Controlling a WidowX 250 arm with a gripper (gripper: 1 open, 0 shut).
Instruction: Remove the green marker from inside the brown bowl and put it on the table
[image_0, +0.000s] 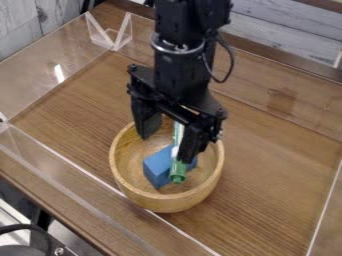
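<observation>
Underneath, wood-grain table (281, 140) inside clear acrylic walls (40, 50).

Single black arm, reaching down from the top of the view, wrist section vertical. Pincer (171, 140) pointed straight down, jaws spread wide apart. Two dark fingers (143, 125) hung roughly parallel, the left one nearer the left edge of the view, the right one lower and further right. Nothing seen clamped between them. Cables looped beside the upper wrist housing.
</observation>
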